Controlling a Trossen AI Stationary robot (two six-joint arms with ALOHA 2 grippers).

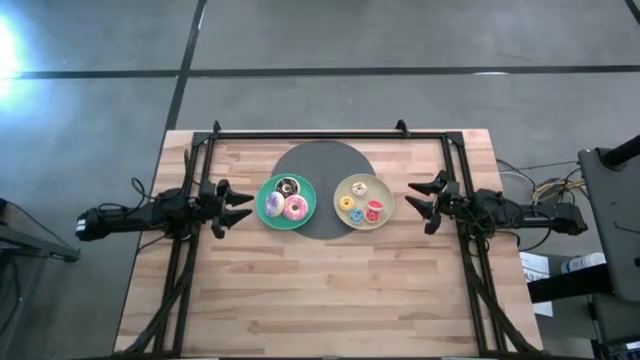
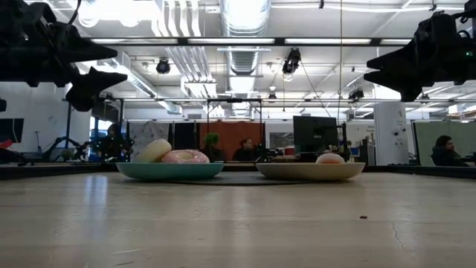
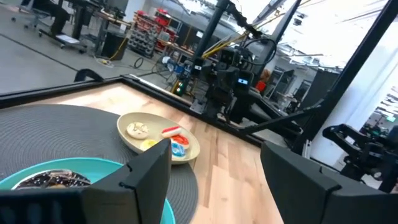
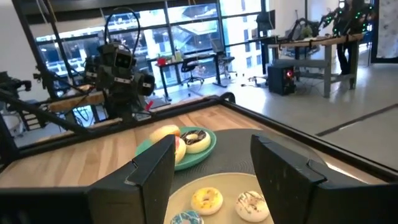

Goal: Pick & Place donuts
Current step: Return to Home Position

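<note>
Three larger donuts, dark chocolate, lilac and pink, lie on a teal plate. Five tiny ones, yellow, blue, two red and a pale sprinkled one, lie on a beige plate. My left gripper hovers open just left of the teal plate, raised above the table. My right gripper hovers open just right of the beige plate, equally raised. Each wrist view looks between its own fingers at both plates.
Both plates sit side by side on a dark round mat at the far middle of the wooden table. A black frame runs along the far edge and down both sides. The near half of the tabletop is bare wood.
</note>
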